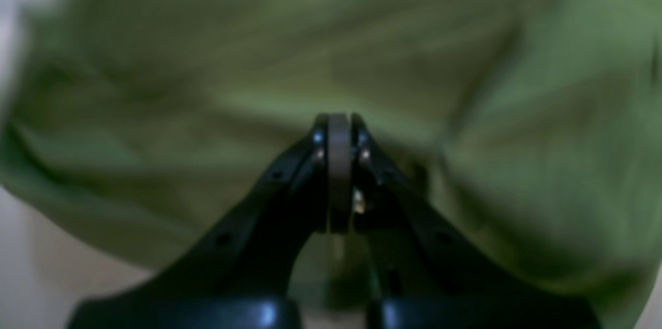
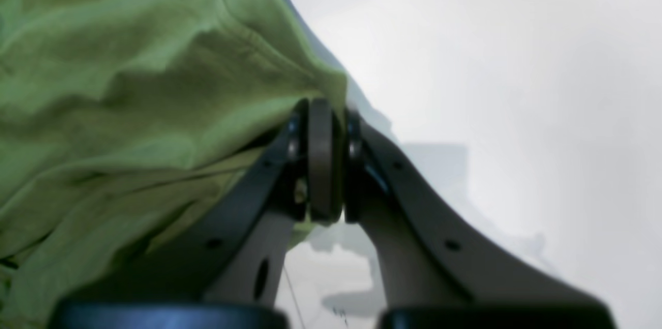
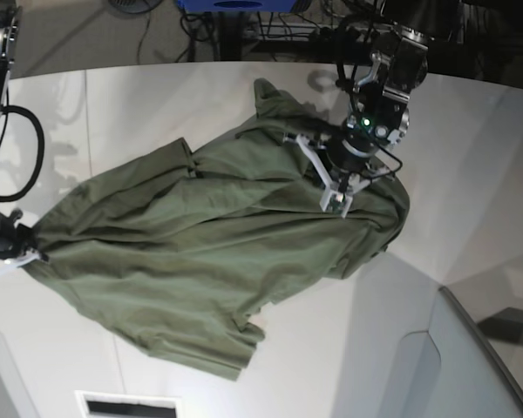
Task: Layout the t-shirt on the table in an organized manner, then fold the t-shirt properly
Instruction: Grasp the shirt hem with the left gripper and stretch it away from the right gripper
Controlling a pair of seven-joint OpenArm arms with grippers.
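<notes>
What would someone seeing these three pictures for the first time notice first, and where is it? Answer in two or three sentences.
The big olive-green t-shirt catches the eye: it is stretched, rumpled, slantwise across the white table. The left gripper, on the base view's right, is shut on fabric near one end, and the right gripper, at that view's left edge, pinches the opposite end. Both wrist views are filled with blurred green cloth at the closed jaws.

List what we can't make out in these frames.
- Left wrist view: t-shirt motion-blurred; fabric between the closed left gripper pads can't be confirmed.
- Base view: right gripper sits at the frame edge; neck label not visible.
- Right wrist view: table washed out, seams unreadable.
</notes>
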